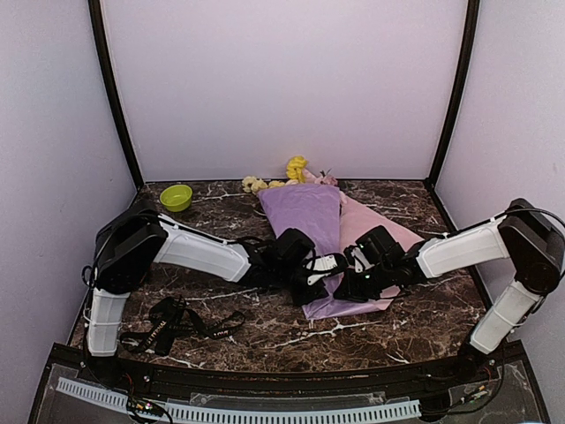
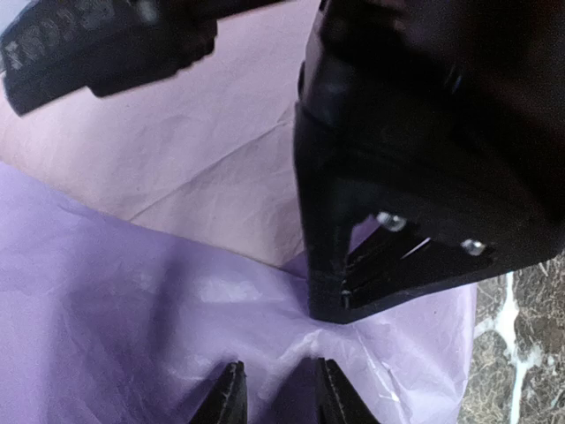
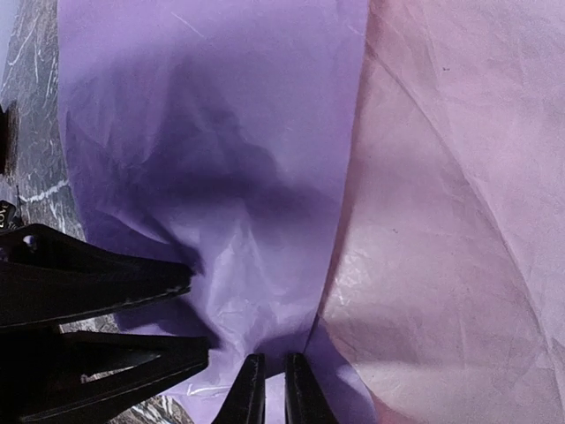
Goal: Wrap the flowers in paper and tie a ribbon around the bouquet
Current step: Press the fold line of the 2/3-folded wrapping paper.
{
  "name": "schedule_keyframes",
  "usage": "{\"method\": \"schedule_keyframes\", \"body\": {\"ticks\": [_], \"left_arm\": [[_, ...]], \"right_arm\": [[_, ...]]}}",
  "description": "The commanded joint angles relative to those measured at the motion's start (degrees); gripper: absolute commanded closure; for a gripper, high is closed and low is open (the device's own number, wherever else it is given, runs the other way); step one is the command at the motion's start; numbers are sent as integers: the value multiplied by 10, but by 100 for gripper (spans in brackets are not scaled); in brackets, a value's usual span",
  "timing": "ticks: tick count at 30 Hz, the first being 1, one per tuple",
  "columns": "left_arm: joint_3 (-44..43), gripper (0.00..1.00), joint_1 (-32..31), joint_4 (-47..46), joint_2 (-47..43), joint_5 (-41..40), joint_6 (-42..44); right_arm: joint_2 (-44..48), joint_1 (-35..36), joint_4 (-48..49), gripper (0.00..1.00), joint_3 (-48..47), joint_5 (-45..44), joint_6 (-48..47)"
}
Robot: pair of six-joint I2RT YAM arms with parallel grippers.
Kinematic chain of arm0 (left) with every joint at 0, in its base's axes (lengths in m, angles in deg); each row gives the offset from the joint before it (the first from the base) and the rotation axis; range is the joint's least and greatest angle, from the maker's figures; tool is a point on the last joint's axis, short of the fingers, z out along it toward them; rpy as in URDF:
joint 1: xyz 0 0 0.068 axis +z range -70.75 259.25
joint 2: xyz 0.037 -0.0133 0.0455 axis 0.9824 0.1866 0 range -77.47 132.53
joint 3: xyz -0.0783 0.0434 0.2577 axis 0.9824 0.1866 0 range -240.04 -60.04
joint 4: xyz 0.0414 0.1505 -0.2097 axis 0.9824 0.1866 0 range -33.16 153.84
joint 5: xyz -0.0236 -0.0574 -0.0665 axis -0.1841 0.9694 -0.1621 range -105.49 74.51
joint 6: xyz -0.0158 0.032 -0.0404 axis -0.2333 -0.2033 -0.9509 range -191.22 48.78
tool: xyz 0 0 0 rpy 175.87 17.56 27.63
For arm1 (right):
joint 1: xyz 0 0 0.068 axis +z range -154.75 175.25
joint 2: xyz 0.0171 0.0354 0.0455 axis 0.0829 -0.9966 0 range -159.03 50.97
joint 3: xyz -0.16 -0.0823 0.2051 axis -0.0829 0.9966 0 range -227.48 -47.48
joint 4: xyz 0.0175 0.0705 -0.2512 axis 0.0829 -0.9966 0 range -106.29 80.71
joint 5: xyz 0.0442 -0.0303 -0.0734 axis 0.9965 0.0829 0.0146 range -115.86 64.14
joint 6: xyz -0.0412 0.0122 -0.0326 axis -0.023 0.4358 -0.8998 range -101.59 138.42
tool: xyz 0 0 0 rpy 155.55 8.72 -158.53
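The bouquet lies on the table, its lilac paper (image 1: pixel 305 216) folded over the stems. A paler pinkish flap (image 1: pixel 375 231) spreads to the right. Yellow and cream flowers (image 1: pixel 297 168) stick out at the far end. Both grippers meet at the near, narrow end. My left gripper (image 2: pixel 278 367) stands open, tips on the paper (image 2: pixel 106 300), a raised crease between them. My right gripper (image 3: pixel 275 360) is nearly closed on the folded edge of the paper (image 3: pixel 212 132), which puckers toward its tips. The black ribbon (image 1: pixel 168 327) lies loose at the near left.
A green bowl (image 1: pixel 177 197) sits at the far left corner. The marble table (image 1: pixel 424 318) is walled by pale panels on three sides. The two wrists crowd each other over the bouquet's near end.
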Motion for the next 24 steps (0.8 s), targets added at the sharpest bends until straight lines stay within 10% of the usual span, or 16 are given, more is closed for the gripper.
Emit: {"method": "schedule_keyframes", "body": {"ticks": [1, 13, 20, 24], "left_arm": [[-16, 72, -9, 11, 24, 6, 14], [-5, 74, -12, 27, 36, 7, 10], [-5, 74, -13, 28, 35, 16, 14], [-4, 74, -13, 30, 35, 7, 17]], "right_arm": [[4, -1, -7, 90, 9, -9, 13], [135, -8, -119, 88, -12, -86, 77], [234, -24, -274, 48, -15, -124, 194], [233, -30, -358, 43, -7, -76, 309]]}}
